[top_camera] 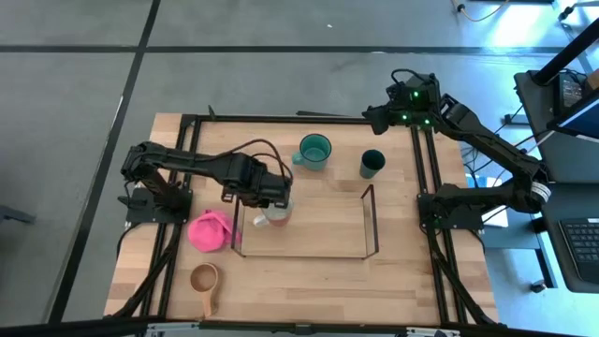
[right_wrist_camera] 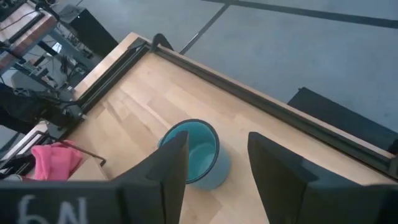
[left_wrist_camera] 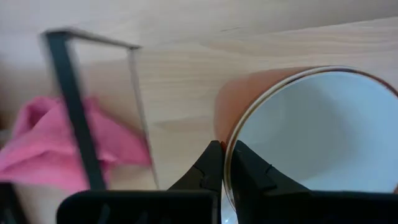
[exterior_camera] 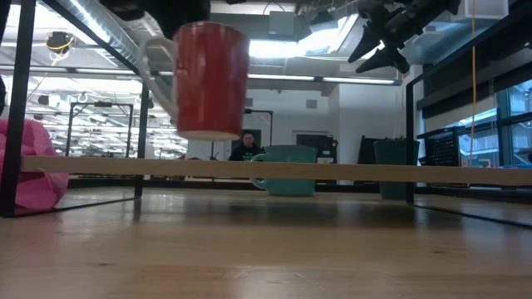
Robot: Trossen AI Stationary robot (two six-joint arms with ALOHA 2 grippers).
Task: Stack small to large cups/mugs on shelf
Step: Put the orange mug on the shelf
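My left gripper [top_camera: 269, 194] is shut on the white-rimmed mug with a reddish-brown side [top_camera: 278, 214], held in the air over the left end of the black wire shelf [top_camera: 370, 221]. In the low view the mug [exterior_camera: 212, 79] hangs high, handle to one side. The teal mug [top_camera: 314, 151] and the small dark green cup [top_camera: 372, 164] stand on the table beyond the shelf. The wooden long-handled cup [top_camera: 204, 279] stands near the front left. My right gripper [top_camera: 379, 116] is open and empty, high over the table's far right. My left gripper pinches the mug's wall at the rim [left_wrist_camera: 230, 152], one finger outside [left_wrist_camera: 210, 167] and one inside [left_wrist_camera: 250, 169] the mug. The fingers come from the table's left side, pointing almost straight down. The mug is lifted clear of table and shelf, mouth up, slightly tilted.
A pink lumpy item [top_camera: 211, 230] lies just left of the shelf, also in the left wrist view [left_wrist_camera: 43, 149]. A black metal frame [top_camera: 426, 159] edges the table. The teal mug [right_wrist_camera: 194, 152] shows below my right gripper's spread fingers. A person sits in the room behind.
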